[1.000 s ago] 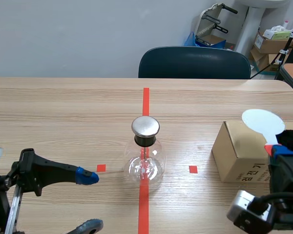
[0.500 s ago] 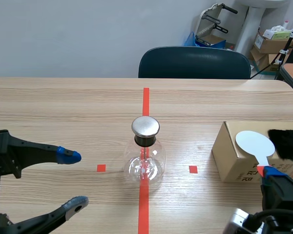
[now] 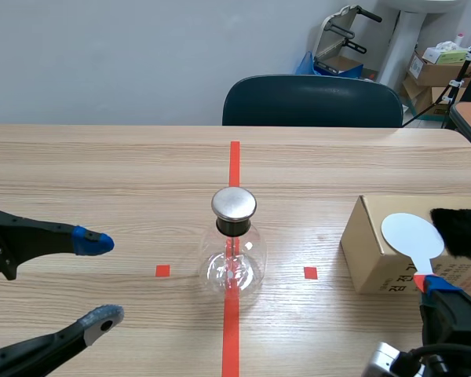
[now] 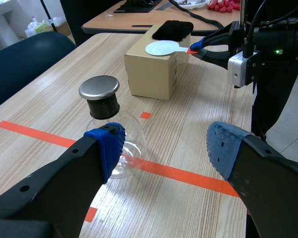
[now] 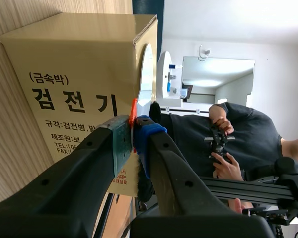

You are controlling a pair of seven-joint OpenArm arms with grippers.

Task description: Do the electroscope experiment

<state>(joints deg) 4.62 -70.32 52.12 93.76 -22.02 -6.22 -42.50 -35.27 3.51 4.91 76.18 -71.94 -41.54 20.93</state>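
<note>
The left claw [image 3: 98, 279] stands half open, with nothing between its blue-padded fingers [image 4: 107, 144]. Just ahead of it is the electroscope [image 4: 103, 106] — a round flask of clear glass with a black neck and a flat grey metal cap, upright on the orange-red tape line [image 3: 234, 161]. Farther on, the right claw [image 5: 134, 144] is closed on the red handle of a white round paddle [image 3: 412, 234], its disc over the cardboard box [image 3: 373, 251] near a black fur piece [image 3: 463, 232].

Front overview, 2 wrist close-ups, box [image 3: 374, 255] shared
</note>
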